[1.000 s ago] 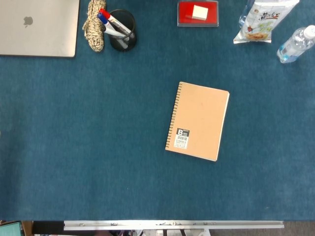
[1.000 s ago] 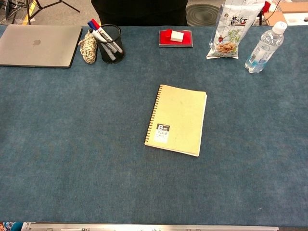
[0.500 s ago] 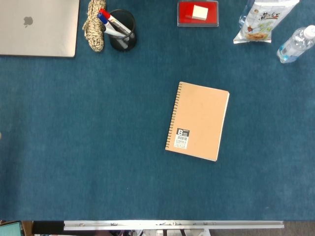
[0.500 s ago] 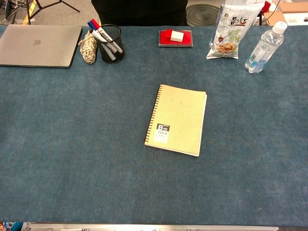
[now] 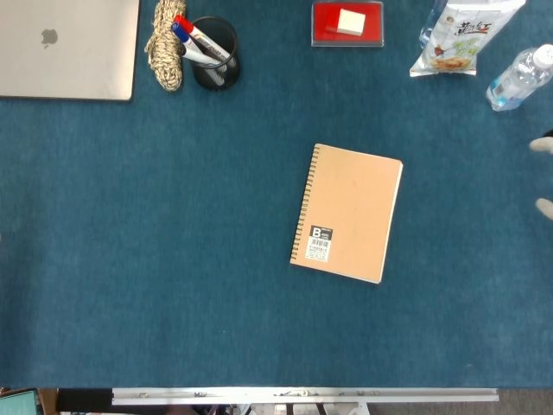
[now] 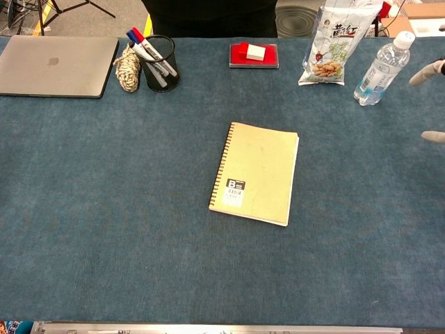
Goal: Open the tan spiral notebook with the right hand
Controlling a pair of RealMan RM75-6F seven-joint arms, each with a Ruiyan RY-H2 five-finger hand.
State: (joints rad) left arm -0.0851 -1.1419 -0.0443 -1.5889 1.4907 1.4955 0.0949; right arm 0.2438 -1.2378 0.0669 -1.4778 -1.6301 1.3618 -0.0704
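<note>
The tan spiral notebook (image 5: 347, 213) lies closed and flat near the middle of the blue table, spiral binding on its left side, a black-and-white label at its lower left; the chest view shows the notebook (image 6: 255, 172) the same way. Only pale fingertips of my right hand (image 5: 543, 145) poke in at the right edge of the head view, well to the right of the notebook and apart from it. In the chest view the right hand (image 6: 425, 73) shows as two separated fingertips beside the water bottle, with nothing between them. My left hand is out of both views.
Along the far edge stand a closed laptop (image 5: 67, 47), a rope coil (image 5: 166, 45), a black pen cup (image 5: 214, 54), a red box (image 5: 347, 23), a snack bag (image 5: 462, 36) and a water bottle (image 5: 518, 79). The bottle sits close to my right hand.
My right hand's fingertips have come into view at the right edge; earlier no hand showed. The notebook has not moved.
</note>
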